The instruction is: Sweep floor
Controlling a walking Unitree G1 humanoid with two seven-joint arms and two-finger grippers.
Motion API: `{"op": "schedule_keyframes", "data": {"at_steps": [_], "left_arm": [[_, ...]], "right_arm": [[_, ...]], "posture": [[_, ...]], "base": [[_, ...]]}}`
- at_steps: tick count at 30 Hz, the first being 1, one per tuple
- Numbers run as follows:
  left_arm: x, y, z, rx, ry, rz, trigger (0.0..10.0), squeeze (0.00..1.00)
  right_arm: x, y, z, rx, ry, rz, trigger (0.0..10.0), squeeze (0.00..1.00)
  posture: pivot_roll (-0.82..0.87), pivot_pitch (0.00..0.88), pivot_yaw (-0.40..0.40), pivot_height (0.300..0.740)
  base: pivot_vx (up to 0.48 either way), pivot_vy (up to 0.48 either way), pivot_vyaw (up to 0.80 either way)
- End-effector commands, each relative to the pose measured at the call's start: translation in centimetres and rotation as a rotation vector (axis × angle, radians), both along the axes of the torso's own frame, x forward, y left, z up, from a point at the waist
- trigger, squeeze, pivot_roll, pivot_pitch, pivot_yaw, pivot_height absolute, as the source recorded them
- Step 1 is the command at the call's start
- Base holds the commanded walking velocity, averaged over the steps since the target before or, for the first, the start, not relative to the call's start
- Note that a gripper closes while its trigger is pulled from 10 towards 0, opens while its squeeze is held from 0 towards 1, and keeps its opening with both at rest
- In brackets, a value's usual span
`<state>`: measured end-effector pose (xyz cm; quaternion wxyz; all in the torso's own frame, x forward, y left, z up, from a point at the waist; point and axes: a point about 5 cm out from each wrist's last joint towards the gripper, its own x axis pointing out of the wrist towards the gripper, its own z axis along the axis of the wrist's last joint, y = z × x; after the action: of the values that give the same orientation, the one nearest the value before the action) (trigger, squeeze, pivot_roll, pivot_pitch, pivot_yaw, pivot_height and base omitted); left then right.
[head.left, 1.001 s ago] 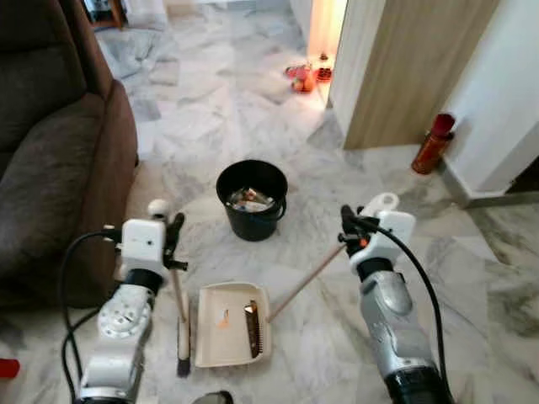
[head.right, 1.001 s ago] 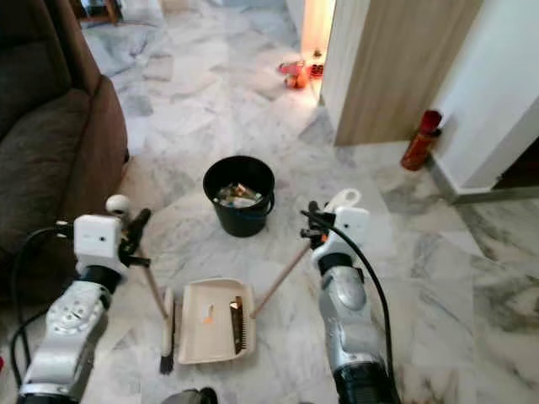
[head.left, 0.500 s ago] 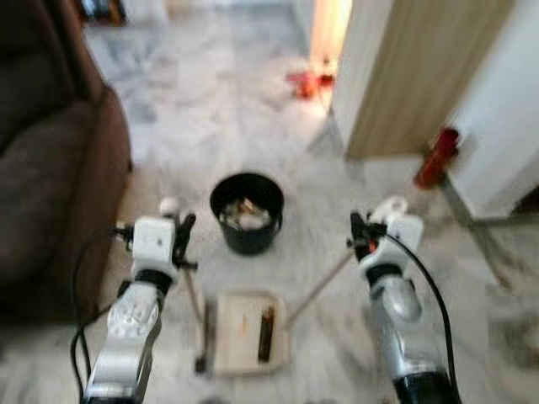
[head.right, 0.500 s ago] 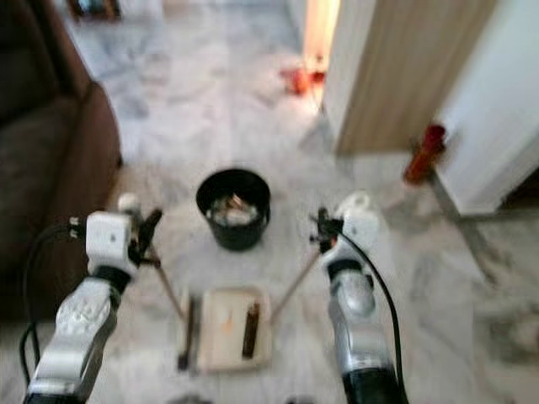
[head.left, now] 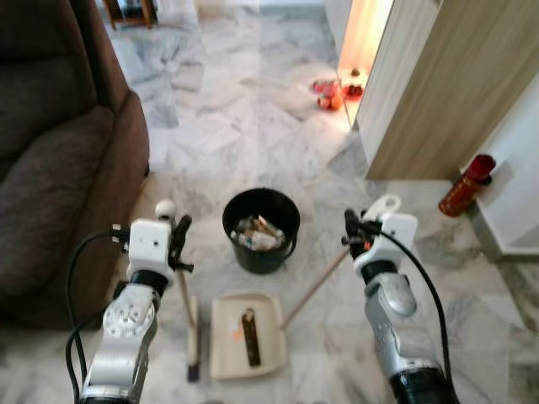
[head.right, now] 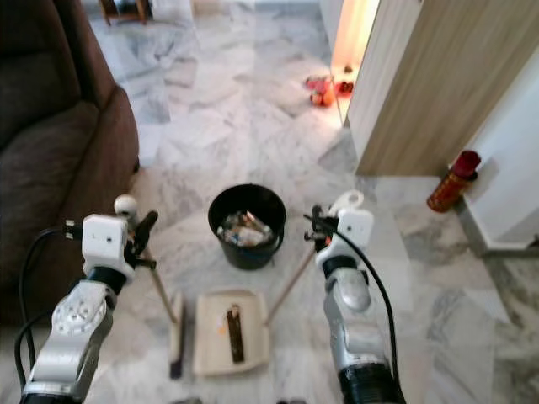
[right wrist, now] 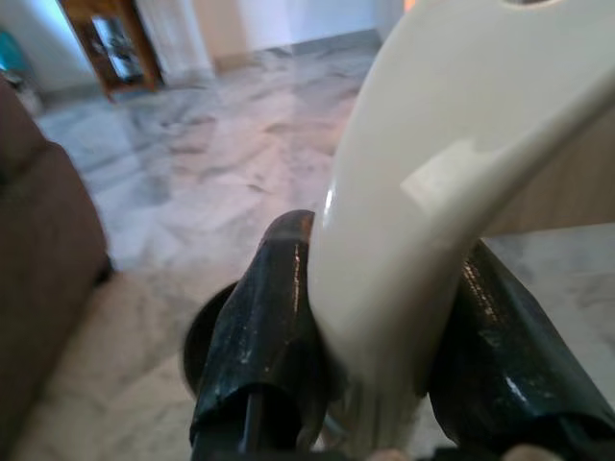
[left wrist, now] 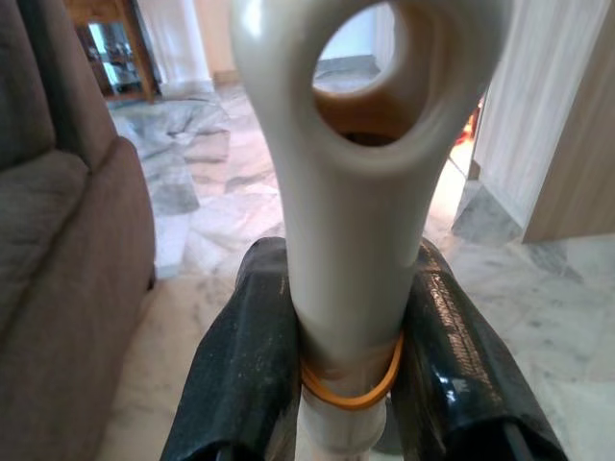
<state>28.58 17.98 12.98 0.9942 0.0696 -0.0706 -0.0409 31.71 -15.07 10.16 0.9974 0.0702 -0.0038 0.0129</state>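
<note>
Marble floor: left jaws grip broom handle, right jaws grip dustpan handle.

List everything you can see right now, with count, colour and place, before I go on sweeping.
Bucket: 1, black, on the floor ahead, rubbish inside.
Dustpan: 1, cream, before the bucket, dark debris in it.
Broom: 1, cream head, left of the dustpan.
Sofa: 1, brown, on the left.
Bottle: 1, red, by the white wall, right.
Small items: several, red-orange, by the lit doorway.
Left gripper: shut on the broom handle.
Right gripper: shut on the dustpan handle.
</note>
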Motion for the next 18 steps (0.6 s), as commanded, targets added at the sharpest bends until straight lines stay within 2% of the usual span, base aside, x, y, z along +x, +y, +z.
{"op": "schedule_keyframes", "data": {"at_steps": [1,5,8,11,18], "left_arm": [[-0.08,0.41,0.79,0.028,-0.037,0.012,10.0,0.00],[-0.09,0.40,0.77,0.030,-0.035,0.011,10.0,0.00],[-0.12,0.39,0.74,0.024,-0.035,0.007,10.0,0.00],[-0.17,0.32,0.73,0.020,-0.036,-0.003,10.0,0.00],[-0.19,0.21,0.64,0.020,-0.032,-0.011,10.0,0.00]], "right_arm": [[0.21,0.70,0.73,0.035,-0.033,0.015,10.0,0.00],[0.27,0.61,0.60,0.039,-0.024,0.005,10.0,0.00],[0.45,0.36,0.22,0.023,0.012,-0.020,10.0,0.00],[0.46,0.35,0.30,0.024,0.004,-0.020,10.0,0.00],[0.36,0.50,0.51,0.028,-0.018,-0.008,10.0,0.00]], "posture": [[0.16,0.172,-0.025,0.740],[0.16,0.171,-0.025,0.740],[0.16,0.170,-0.025,0.740],[0.16,0.168,-0.024,0.740],[0.16,0.167,-0.023,0.740]], "base": [[0.334,0.000,0.00],[0.322,0.000,0.00],[0.000,0.000,0.00],[0.000,0.000,-0.53],[0.000,0.000,0.00]]}}
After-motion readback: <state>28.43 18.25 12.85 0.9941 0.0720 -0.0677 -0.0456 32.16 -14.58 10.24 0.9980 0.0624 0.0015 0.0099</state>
